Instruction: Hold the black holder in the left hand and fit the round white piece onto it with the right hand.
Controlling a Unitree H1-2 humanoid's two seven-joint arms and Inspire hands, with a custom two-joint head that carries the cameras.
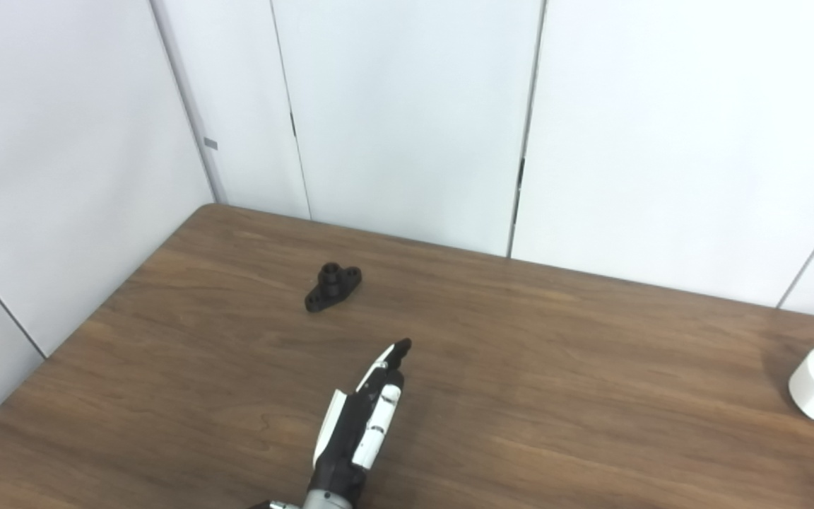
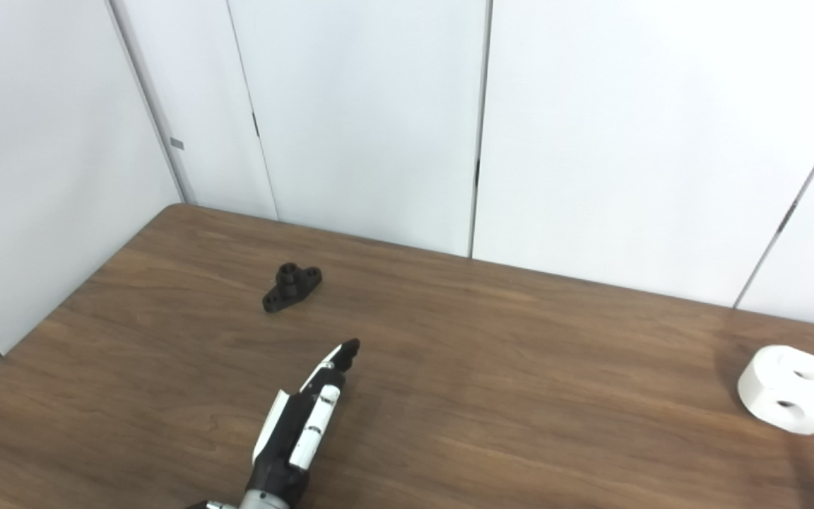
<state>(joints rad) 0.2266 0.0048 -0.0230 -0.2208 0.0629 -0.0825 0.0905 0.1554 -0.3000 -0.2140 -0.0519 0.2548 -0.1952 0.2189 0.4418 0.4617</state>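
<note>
The black holder (image 1: 333,286) lies on the wooden table (image 1: 520,367) toward its far left; it is a small flat base with a short round post. It also shows in the right eye view (image 2: 292,287). My left hand (image 1: 364,417) comes in from the bottom edge with its fingers stretched out straight and together, pointing to the right of the holder and a short way in front of it. It holds nothing. The round white piece (image 2: 788,387) with holes in it sits at the table's right side. My right hand is out of view.
White wall panels (image 1: 407,120) stand right behind the table's far edge and along its left edge.
</note>
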